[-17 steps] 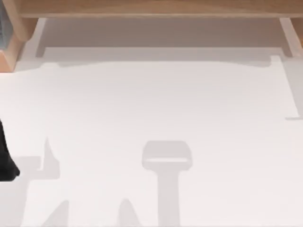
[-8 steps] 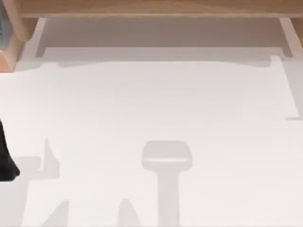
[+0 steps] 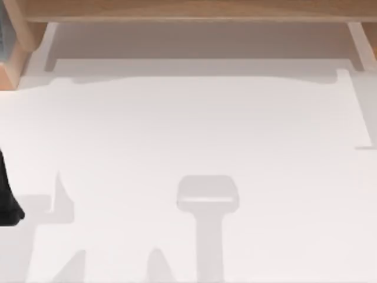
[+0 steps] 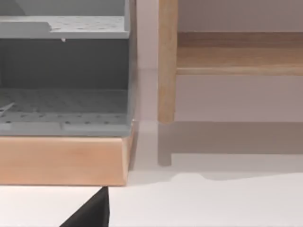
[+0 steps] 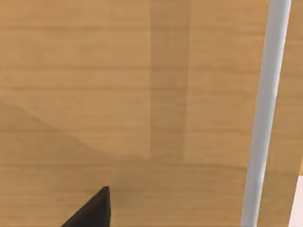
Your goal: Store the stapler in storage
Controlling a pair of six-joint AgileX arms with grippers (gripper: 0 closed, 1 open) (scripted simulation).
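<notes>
a wooden shelf [image 3: 188, 10] runs along the far edge of the table [image 3: 188, 130], raised on legs. at the table's far left corner stands a wooden-based storage unit [image 4: 64, 158], just beside the shelf's left leg [image 4: 166, 61].

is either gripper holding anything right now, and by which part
Cannot be told: only a black tip of the left gripper and of the right gripper shows.

The storage unit [image 3: 5, 35] stands upright at the table's 11 o'clock corner. It is a grey rack with two open levels and perforated floors [image 4: 64, 101], and it sits on a pale wooden base [image 4: 61, 161]. It is just beside the upright post of the wooden shelf [image 4: 166, 61], which runs along the 12 o'clock edge.
</notes>
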